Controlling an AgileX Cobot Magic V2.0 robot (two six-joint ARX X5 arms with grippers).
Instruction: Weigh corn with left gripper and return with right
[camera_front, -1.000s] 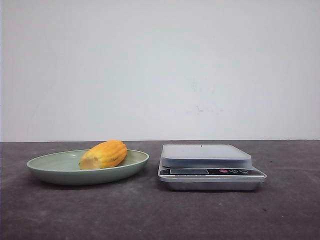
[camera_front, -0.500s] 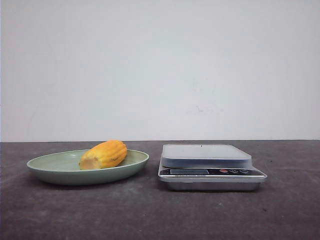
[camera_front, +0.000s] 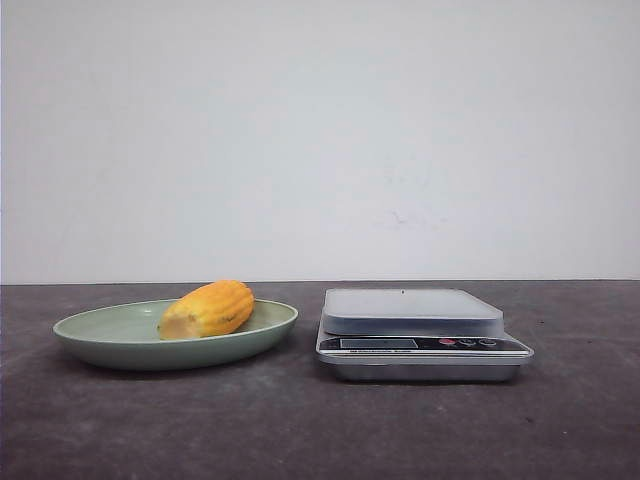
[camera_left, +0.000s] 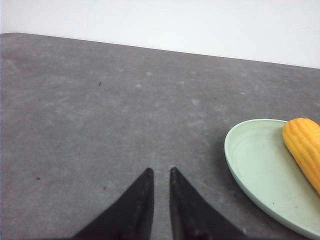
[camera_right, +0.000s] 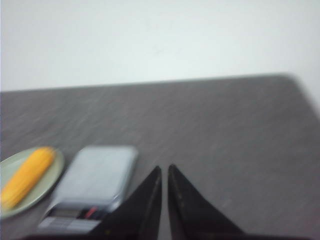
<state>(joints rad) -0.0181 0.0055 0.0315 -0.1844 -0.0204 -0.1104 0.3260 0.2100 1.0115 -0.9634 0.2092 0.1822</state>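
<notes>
The corn (camera_front: 207, 308) is a stubby yellow-orange cob lying on the green plate (camera_front: 110, 335) at the left of the table, its pale cut end toward the front left. It also shows in the left wrist view (camera_left: 305, 150) and the right wrist view (camera_right: 26, 177). The silver kitchen scale (camera_front: 415, 325) stands just right of the plate, its platform bare. My left gripper (camera_left: 160, 172) is shut and empty over bare table, apart from the plate (camera_left: 255, 165). My right gripper (camera_right: 164, 169) is shut and empty beside the scale (camera_right: 97, 177). Neither gripper shows in the front view.
The table is a dark grey mat (camera_front: 300, 420) against a white wall. The scale's display and buttons (camera_front: 465, 343) face the front. The table's far corner shows in the right wrist view (camera_right: 295, 80).
</notes>
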